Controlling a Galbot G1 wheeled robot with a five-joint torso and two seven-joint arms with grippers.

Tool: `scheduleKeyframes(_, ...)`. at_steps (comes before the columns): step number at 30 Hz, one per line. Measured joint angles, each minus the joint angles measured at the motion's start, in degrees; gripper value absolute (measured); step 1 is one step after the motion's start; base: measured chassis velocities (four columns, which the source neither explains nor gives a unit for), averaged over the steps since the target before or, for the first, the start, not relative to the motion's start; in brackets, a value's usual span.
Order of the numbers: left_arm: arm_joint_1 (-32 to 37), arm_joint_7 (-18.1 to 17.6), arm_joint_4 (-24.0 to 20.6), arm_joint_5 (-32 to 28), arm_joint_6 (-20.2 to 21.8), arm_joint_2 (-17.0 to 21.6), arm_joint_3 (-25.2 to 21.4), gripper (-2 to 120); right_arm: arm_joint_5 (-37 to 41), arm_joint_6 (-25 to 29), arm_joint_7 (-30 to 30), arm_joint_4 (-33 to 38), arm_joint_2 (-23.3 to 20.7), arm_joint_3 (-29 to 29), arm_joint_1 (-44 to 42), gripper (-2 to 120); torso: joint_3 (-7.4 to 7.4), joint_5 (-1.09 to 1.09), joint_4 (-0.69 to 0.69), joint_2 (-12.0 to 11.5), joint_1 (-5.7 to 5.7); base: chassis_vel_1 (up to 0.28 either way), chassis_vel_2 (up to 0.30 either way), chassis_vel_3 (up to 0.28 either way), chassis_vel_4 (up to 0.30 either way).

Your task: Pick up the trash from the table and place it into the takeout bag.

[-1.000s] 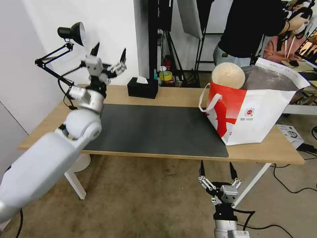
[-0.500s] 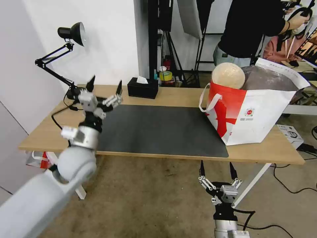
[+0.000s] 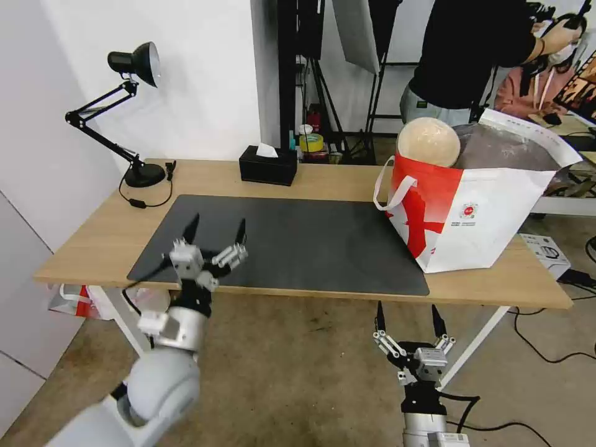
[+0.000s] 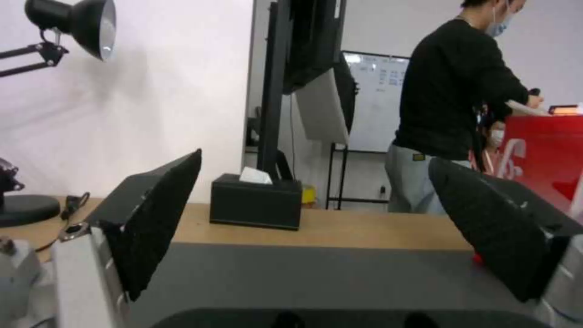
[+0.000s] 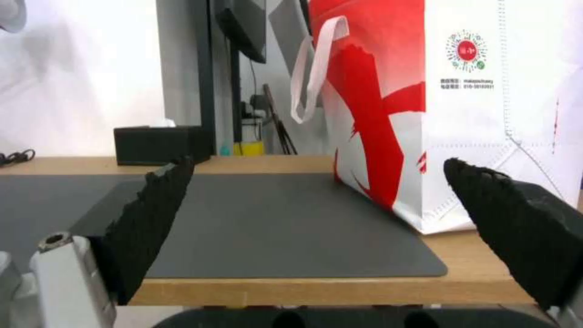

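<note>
Head view: we see the takeout bag standing upright at the right end of the table, partly on the dark grey mat, with the beige bowl resting in its open top. Our left gripper hovers over the mat's near-left corner — jaws apart, holding nothing. Our right gripper is held in front of the table's front edge, well apart from the bag — jaws likewise spread and empty. A black tissue box and desk lamp sit at the far edge.
</note>
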Motion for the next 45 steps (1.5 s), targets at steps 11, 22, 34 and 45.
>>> scheduleKeyframes(11,7.0,-0.7,0.6,10.9,-3.7,-4.1,0.6,100,0.0,0.0,0.0,0.0,0.0,0.0,0.0,100,0.01,-0.01,0.00,0.0,0.01,0.000,0.000,0.000,0.000)
scheduleKeyframes(22,9.3,-4.1,1.4,14.3,-4.8,-5.6,0.7,100,0.0,0.0,0.0,0.0,0.0,0.0,0.0,100,0.01,0.00,0.00,0.0,0.01,0.000,0.000,0.000,0.000)
scheduleKeyframes(34,11.4,-8.3,3.8,18.7,-6.1,-10.0,0.9,100,0.0,0.0,0.0,0.0,0.0,0.0,0.0,100,0.01,0.00,0.00,0.0,0.01,0.000,0.000,0.000,0.000)
scheduleKeyframes(45,14.6,-10.2,5.0,22.7,-8.0,-13.1,0.4,100,0.0,0.0,0.0,0.0,0.0,0.0,0.0,100,0.00,0.00,0.00,0.0,0.01,0.000,0.000,0.000,0.000)
